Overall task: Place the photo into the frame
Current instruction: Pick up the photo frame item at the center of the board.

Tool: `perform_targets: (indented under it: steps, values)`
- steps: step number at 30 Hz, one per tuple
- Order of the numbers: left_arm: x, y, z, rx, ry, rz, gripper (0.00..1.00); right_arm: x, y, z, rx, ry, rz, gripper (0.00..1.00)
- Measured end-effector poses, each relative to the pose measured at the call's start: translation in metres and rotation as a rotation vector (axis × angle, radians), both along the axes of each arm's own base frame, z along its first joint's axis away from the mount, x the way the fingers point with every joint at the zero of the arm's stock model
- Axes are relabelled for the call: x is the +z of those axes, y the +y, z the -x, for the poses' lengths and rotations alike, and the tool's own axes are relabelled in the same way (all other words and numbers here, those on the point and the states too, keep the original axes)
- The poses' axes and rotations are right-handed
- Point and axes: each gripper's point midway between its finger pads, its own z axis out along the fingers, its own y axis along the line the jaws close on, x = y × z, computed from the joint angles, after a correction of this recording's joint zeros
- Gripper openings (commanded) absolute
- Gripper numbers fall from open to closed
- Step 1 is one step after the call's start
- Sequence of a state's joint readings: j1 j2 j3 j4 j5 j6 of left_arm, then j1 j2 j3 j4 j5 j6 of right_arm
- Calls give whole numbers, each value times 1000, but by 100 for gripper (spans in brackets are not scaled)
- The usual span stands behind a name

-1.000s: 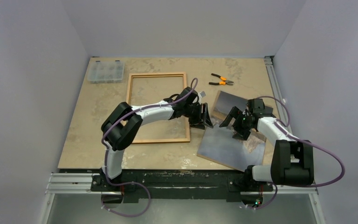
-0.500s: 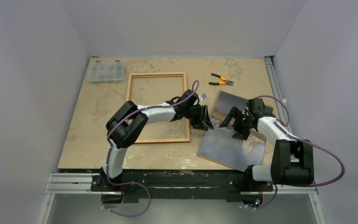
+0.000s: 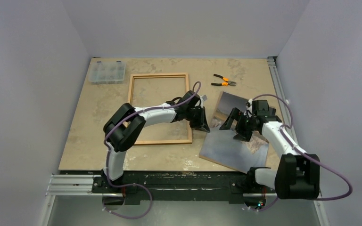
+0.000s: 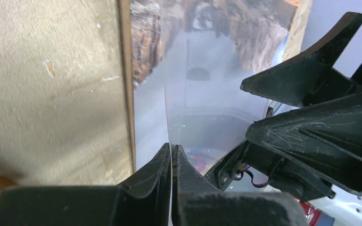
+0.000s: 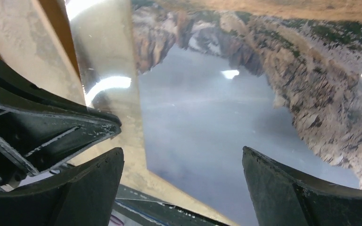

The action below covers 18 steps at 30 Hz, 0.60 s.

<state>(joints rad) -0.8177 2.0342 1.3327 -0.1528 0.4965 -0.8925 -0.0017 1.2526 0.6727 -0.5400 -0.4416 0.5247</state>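
The photo, a glossy mountain-and-lake print, lies at the right of the table with a clear sheet raised over it. My left gripper reaches across the right rail of the light wood frame. In the left wrist view the jaws of that gripper are shut on the thin edge of the clear sheet. My right gripper hovers over the print's left part. In the right wrist view this gripper is open, its fingers wide apart above the photo and holding nothing.
A clear parts box sits at the back left. Orange-handled pliers lie behind the photo. A metal rail runs along the table's right edge. A thin brown edge borders the print on the table side.
My left jaws have closed on the clear sheet's edge after standing partly open. The right gripper shifted slightly toward the left gripper and stayed open.
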Motion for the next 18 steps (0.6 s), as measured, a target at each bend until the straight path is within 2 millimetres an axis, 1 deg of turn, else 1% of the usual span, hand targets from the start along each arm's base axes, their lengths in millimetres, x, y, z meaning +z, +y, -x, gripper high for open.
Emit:
perform_targets:
  steps: [1, 4, 6, 8, 10, 12, 13, 16, 18]
  values:
    - [5, 1, 0, 2, -14, -1, 0, 5, 1, 2, 8, -14, -2, 96]
    - [30, 9, 1, 17, -66, 13, 0, 21, 3, 4, 27, -53, -12, 97]
    - [50, 20, 3, 38, -100, 27, 0, 30, 3, 2, 37, -80, -12, 98]
    - [68, 36, 3, 72, -137, 43, 0, 39, 3, 1, 48, -109, -8, 98]
    - [82, 58, -1, 123, -171, 54, 0, 46, 3, 0, 60, -135, -5, 98]
    - [87, 79, -4, 174, -194, 50, 0, 49, 4, 0, 68, -150, -6, 98]
    - [86, 92, -5, 205, -204, 40, 0, 50, 5, 1, 73, -154, -10, 98]
    - [76, 127, -3, 289, -216, -14, 0, 51, 6, 2, 83, -155, -15, 97]
    - [70, 143, 3, 321, -218, -40, 0, 51, 6, 1, 85, -156, -16, 98]
